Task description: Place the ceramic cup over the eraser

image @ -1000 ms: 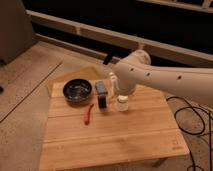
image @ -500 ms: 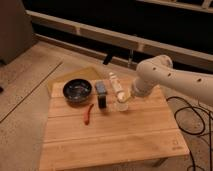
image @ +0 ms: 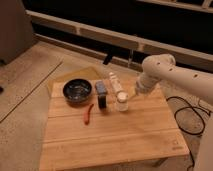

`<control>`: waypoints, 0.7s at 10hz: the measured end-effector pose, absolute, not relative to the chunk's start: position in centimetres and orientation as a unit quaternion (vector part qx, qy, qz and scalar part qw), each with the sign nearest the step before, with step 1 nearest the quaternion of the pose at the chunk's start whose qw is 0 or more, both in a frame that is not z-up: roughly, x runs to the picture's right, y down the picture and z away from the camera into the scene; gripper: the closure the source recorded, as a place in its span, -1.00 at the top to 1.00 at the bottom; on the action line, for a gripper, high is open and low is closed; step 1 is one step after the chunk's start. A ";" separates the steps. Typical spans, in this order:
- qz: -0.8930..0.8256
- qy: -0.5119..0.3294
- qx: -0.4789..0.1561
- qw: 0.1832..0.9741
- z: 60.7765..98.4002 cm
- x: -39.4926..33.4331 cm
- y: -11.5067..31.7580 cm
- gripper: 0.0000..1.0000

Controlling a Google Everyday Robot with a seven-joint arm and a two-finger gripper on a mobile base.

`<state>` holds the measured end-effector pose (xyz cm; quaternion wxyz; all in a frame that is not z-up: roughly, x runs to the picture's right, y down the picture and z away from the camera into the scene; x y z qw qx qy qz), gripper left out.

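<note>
- Wooden table (image: 125, 135) takes up the middle of my view, with everything on it grouped in the far half.
- At the far left stands a black bowl (image: 77, 101). Its inside has a dull sheen, and I cannot tell whether anything lies in it.
- The ceramic cup (image: 121, 101) stands upright on the wood to the right of centre, resting on the table by itself. I cannot make out anything inside it.
- The eraser (image: 102, 102) lies left of the cup, close to it but apart and uncovered. Its far end meets a grey-blue flat piece (image: 101, 88).
- A white bottle-like object (image: 115, 81) lies just behind the cup.
- A red chili (image: 88, 113) lies nearer to me, below the bowl and the eraser.
- The white arm (image: 175, 75) comes in from the right, and the gripper (image: 135, 90) hangs just right of the cup and slightly above it.
- Its fingers are spread and released, grasping nothing.
</note>
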<state>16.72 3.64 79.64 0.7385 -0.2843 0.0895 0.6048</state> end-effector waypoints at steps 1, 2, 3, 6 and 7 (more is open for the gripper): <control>0.602 0.077 -0.292 0.739 80.2 16.0 3.2 0.30; 0.595 0.058 -0.305 0.741 80.8 14.7 2.5 0.30; 0.580 0.040 -0.319 0.748 80.9 13.1 2.1 0.30; 0.567 0.034 -0.329 0.754 80.7 11.9 2.1 0.30; 0.568 0.035 -0.329 0.754 80.7 12.1 2.2 0.30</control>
